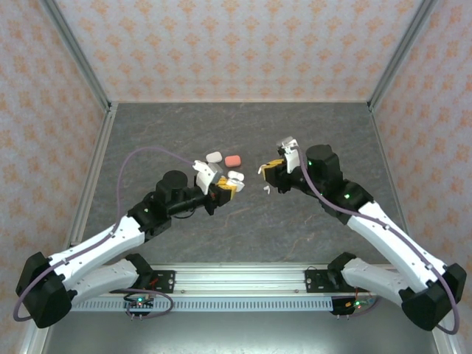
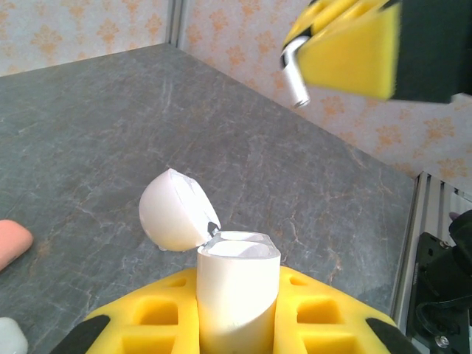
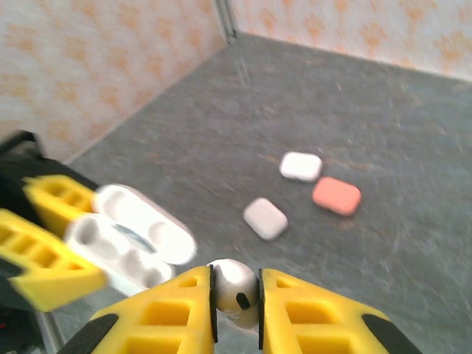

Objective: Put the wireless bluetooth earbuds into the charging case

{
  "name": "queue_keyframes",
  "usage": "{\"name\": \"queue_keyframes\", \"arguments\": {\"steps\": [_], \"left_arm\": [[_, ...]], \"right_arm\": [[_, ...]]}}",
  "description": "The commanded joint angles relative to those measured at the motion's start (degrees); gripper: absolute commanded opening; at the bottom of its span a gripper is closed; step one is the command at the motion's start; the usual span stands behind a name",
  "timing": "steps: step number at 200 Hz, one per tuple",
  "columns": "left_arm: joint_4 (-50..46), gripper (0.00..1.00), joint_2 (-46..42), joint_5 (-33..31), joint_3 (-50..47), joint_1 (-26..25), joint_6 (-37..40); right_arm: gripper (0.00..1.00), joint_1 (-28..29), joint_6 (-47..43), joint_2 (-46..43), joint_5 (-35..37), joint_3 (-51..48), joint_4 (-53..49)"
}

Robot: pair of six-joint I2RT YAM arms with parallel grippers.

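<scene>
Gripping the charging case point(image 2: 237, 295) by its body, my left tool point(image 1: 223, 189) is clenched on it; the case's open mouth points away from the fingers, and its lid point(image 2: 173, 210) is flipped back to that tool's left. My right tool point(image 3: 236, 295) is pinched on a white earbud point(image 3: 234, 289), held above the worktop point(image 1: 243, 236); it faces the left tool, near it but apart. Ahead of the right tool's tips, on the worktop, lie a white case point(image 3: 265, 218), a second white case point(image 3: 300, 166) and a coral case point(image 3: 336, 195), the last two just beside each other.
</scene>
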Motion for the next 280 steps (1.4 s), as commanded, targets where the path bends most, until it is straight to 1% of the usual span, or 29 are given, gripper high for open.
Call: {"name": "queue_keyframes", "arguments": {"steps": [1,37,76,161,197,226,280], "left_arm": [[4.6,0.0,0.6,2.4,1.0,-0.3,-0.9],[5.8,0.0,0.8,4.2,1.0,-0.3,-1.0],[6.5,0.0,0.4,5.4,1.0,-0.3,-0.9],[6.9,0.0,0.4,6.5,1.4,-0.3,-0.7],[6.9,0.0,0.5,6.6,1.4,-0.3,-0.6],[7.0,0.0,0.5,6.7,1.6,-0.4,-0.6],[8.8,0.0,-1.5,7.0,0.3,-0.3,-0.5]], "right_arm": [[0.19,2.5,0.0,-1.6,-1.3,-1.4,7.1],[0.19,5.7,-0.5,-0.9,-0.2,-2.5,11.5],[0.19,7.8,-0.9,1.4,-0.8,-1.9,13.2],[0.19,8.7,-0.9,5.6,-1.9,-0.8,13.1],[0.19,9.0,-0.8,6.7,-3.7,-0.5,12.6],[0.19,9.0,-0.2,7.0,-6.7,-0.5,12.6],[0.2,9.1,-0.5,7.0,-11.4,0.8,8.3]]}}
